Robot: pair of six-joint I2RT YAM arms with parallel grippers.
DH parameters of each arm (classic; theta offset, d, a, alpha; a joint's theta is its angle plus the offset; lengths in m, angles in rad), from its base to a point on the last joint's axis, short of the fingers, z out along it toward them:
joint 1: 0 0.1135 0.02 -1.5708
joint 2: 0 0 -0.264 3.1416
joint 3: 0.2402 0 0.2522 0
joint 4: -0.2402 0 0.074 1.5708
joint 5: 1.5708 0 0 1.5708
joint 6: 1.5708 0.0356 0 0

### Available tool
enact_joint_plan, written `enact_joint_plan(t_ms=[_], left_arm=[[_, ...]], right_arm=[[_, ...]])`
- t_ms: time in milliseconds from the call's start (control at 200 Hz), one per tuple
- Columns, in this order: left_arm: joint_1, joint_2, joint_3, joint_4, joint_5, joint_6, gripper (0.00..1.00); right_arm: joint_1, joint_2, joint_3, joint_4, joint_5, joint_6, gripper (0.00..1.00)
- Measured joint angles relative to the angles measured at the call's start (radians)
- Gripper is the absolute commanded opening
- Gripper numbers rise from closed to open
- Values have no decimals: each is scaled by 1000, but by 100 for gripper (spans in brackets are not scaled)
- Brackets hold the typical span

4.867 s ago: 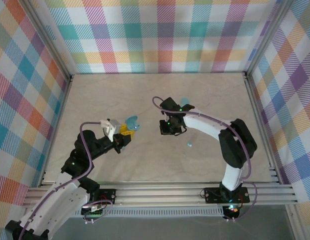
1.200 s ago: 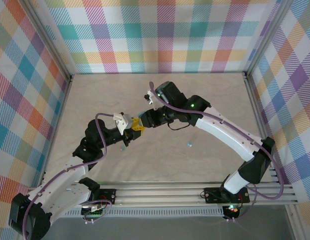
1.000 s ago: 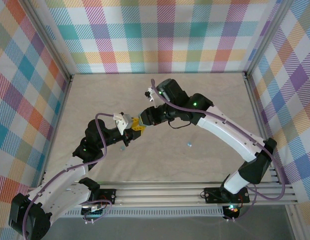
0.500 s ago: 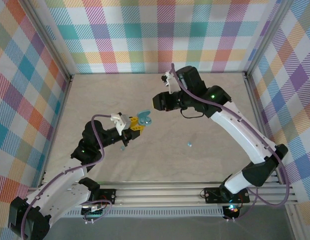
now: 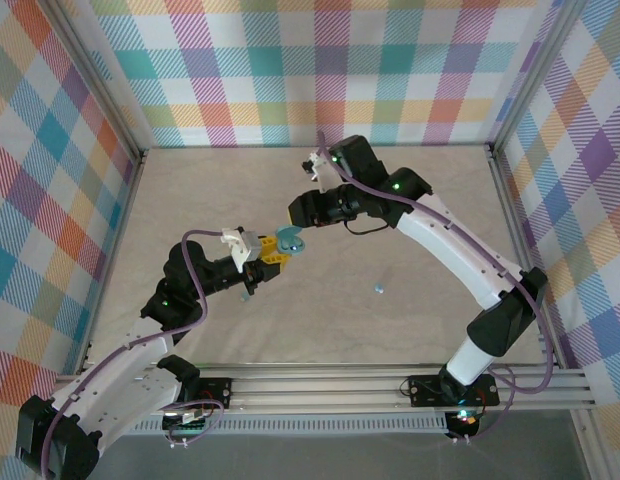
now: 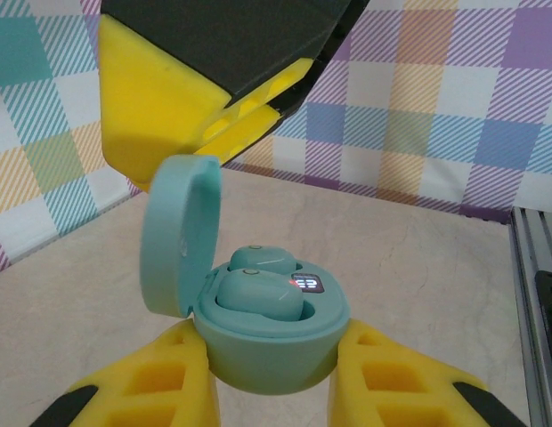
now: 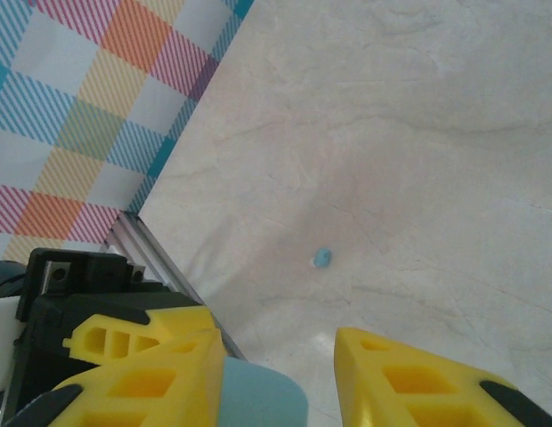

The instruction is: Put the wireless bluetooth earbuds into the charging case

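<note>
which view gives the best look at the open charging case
Left wrist: the charging case sits centre frame, lid up, two earbuds seated inside, pinched between yellow fingers. Top external shows it as a small teal shape held in the left gripper. Right wrist catches a teal edge at the bottom, probably its lid.

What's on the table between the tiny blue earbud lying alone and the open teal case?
Nothing. In the top view, the table between the loose earbud and the case held by the left end effector is bare.
</note>
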Motion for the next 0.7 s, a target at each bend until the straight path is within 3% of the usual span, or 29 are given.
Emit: enact_joint_plan(t_ms=[415,700], left_arm=[[0,18,0,13,-12,-21,5],[0,18,1,44,-31,-56,5]], right_arm=[[0,-69,-137,11,-43,17,39],[-47,-203,-278,120,-78,116,54]])
